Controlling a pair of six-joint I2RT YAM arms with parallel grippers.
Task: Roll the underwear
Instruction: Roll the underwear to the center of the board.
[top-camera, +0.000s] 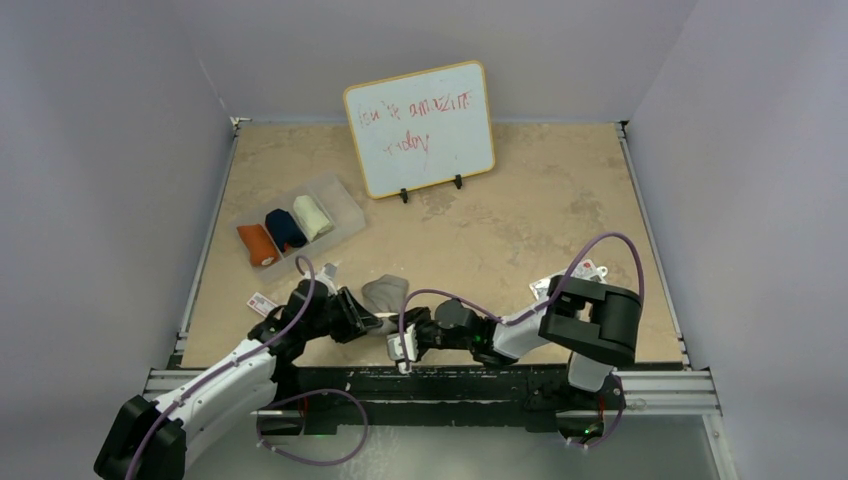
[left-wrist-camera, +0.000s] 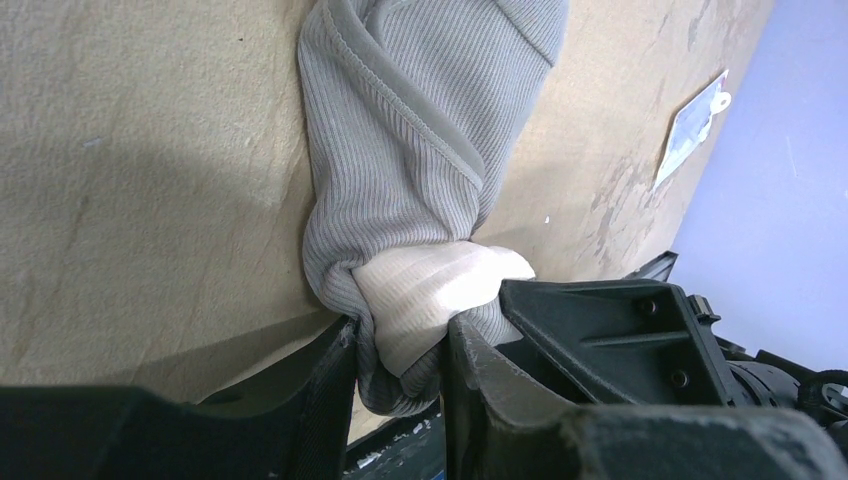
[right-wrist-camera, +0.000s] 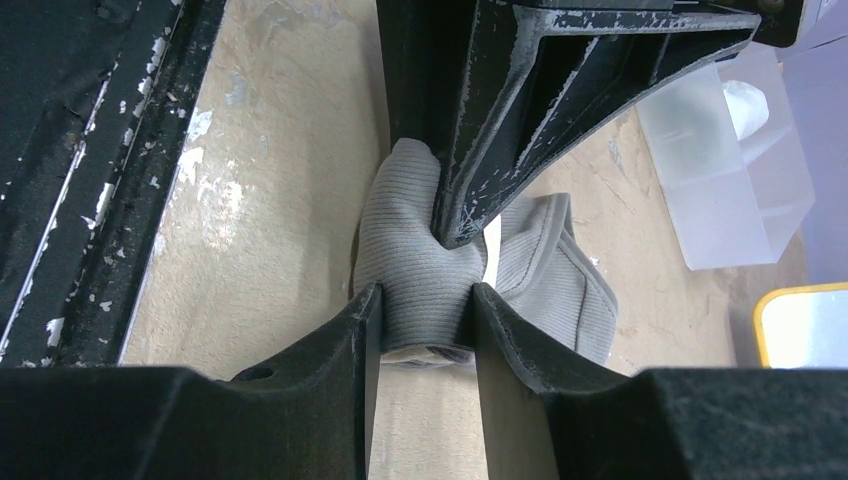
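The grey underwear (top-camera: 385, 292) lies bunched near the table's front edge, between both arms. My left gripper (top-camera: 372, 318) is shut on its near end. In the left wrist view the ribbed grey cloth (left-wrist-camera: 420, 130) and a pale inner fold (left-wrist-camera: 430, 285) are pinched in this gripper (left-wrist-camera: 400, 350). My right gripper (top-camera: 398, 328) comes in from the right. Its jaws (right-wrist-camera: 425, 318) press both sides of a rolled part of the grey underwear (right-wrist-camera: 420, 270). Orange (top-camera: 258, 244), navy (top-camera: 286, 229) and cream (top-camera: 312, 217) underwear rolls sit in the tray.
The clear plastic tray (top-camera: 345, 205) stands at the left back, and its wall (right-wrist-camera: 720, 180) shows in the right wrist view. A whiteboard (top-camera: 420, 130) stands at the back centre. A white tag lies near each arm. The black front rail (top-camera: 450, 380) is just in front of both grippers.
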